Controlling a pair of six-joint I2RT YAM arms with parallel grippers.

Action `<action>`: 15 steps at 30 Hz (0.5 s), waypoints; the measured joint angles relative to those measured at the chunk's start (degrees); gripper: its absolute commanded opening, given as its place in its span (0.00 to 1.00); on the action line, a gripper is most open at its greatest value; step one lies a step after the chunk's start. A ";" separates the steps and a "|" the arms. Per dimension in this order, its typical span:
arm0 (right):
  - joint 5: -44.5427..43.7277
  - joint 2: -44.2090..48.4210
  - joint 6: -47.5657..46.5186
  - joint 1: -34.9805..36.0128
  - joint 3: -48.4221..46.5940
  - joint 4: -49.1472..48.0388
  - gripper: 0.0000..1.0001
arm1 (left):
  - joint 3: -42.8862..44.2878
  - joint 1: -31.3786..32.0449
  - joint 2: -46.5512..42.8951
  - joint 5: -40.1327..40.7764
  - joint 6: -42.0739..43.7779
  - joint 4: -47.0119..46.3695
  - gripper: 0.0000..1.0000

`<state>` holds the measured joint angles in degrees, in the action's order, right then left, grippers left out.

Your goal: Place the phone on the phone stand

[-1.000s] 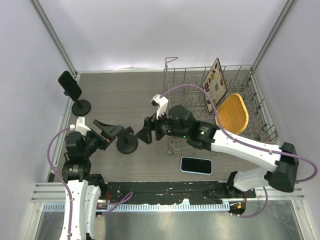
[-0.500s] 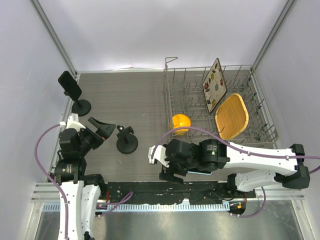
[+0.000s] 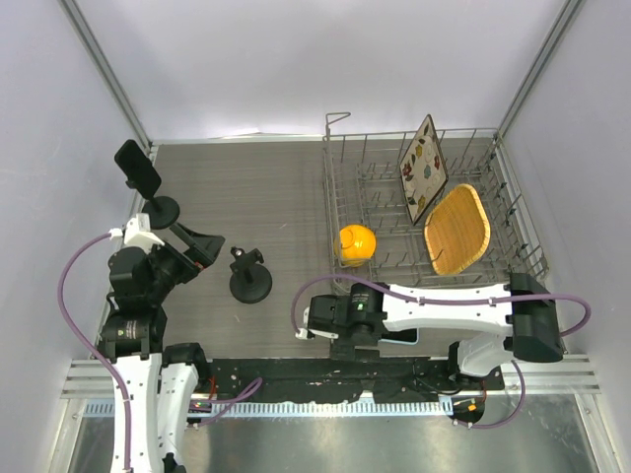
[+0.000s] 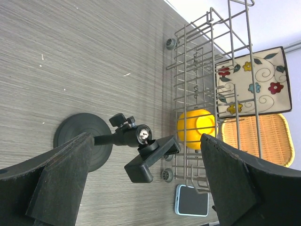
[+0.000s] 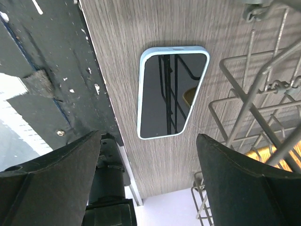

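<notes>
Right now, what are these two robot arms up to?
The right claw hovers open just above a phone in a light blue case. The phone lies screen-up on the table near the front edge, beside a wire dish rack, and nothing is gripping it yet. The left claw, also open, faces the small black phone stand without touching it. So the phone is not yet on the stand.
</notes>
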<state>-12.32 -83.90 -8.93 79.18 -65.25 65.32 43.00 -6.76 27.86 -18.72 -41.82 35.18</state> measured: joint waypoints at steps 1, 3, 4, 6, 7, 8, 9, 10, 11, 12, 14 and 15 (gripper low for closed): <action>0.20 -0.52 -0.70 -0.20 0.72 0.09 0.88 | -0.04 0.00 0.00 -0.13 0.13 -0.04 1.00; 0.68 -0.96 -1.99 -0.37 1.27 -0.09 0.86 | -0.20 0.00 0.00 -0.35 0.20 -0.20 1.00; 0.63 -1.03 -2.89 -0.55 1.40 -0.48 0.83 | -0.31 0.00 0.00 -0.46 0.22 -0.24 1.00; -0.83 -1.31 -4.22 -0.63 1.79 -1.36 0.51 | -0.66 0.00 0.00 -0.81 0.22 -0.52 1.00; -2.12 -1.68 -4.87 -0.63 2.54 -2.14 0.38 | -0.81 0.00 0.02 -0.98 0.22 -0.63 1.00; -2.64 -1.95 -5.55 -0.63 3.06 -2.56 0.22 | -0.85 0.00 0.02 -1.03 0.22 -0.63 1.00; -3.56 -2.58 -6.03 -0.66 4.24 -3.17 0.19 | -0.85 0.00 0.00 -1.20 0.26 -0.63 1.00; -4.00 -3.08 -6.78 -0.68 5.20 -3.63 0.16 | -0.85 0.00 0.00 -1.33 0.28 -0.68 1.00; -4.24 -3.72 -7.17 -0.72 6.34 -4.07 0.13 | -0.85 0.00 0.00 -1.44 0.31 -0.66 1.00; -4.33 -4.37 -7.48 -0.83 7.34 -4.44 0.12 | -0.85 0.00 0.00 -1.49 0.31 -0.66 1.00; -4.79 -5.33 -7.93 -0.96 9.07 -5.53 0.06 | -0.85 0.00 0.00 -1.60 0.33 -0.66 1.00; -5.44 -5.68 -8.17 -0.98 9.75 -6.05 0.05 | -0.85 0.00 0.00 -1.66 0.31 -0.66 1.00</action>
<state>-17.76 -89.58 -17.10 78.19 -55.51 59.27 42.15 -6.76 27.86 -20.38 -41.52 34.52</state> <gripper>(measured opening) 0.111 0.996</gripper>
